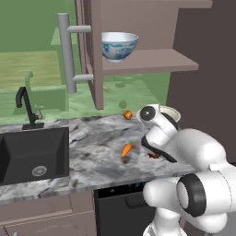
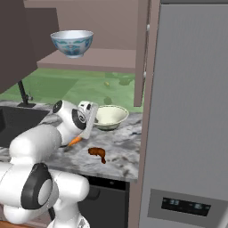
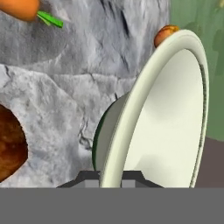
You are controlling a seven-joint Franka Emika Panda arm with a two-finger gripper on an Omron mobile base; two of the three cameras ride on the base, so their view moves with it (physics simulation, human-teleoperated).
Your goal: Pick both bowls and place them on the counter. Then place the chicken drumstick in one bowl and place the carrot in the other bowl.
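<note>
The shallow cream bowl (image 2: 111, 116) with a pale green outside sits at the back right of the marbled counter (image 2: 120, 142). My gripper (image 2: 95, 117) is shut on its near rim. In the hand view the bowl's rim (image 3: 144, 109) runs up between my fingertips (image 3: 87, 177). The deep white and blue bowl (image 1: 119, 45) stands upright on the open cabinet's shelf (image 1: 152, 62). On the counter in front of the cream bowl lie the brown chicken drumstick (image 2: 98, 153) and the orange carrot (image 1: 126, 149). My arm hides part of each in the base views.
A black sink (image 1: 32, 154) with a dark tap (image 1: 25, 108) is set into the counter at the left. A small round orange fruit (image 1: 127, 115) lies near the back wall. The open cabinet door (image 1: 92, 50) hangs above, and a tall grey fridge (image 2: 191, 111) bounds the right.
</note>
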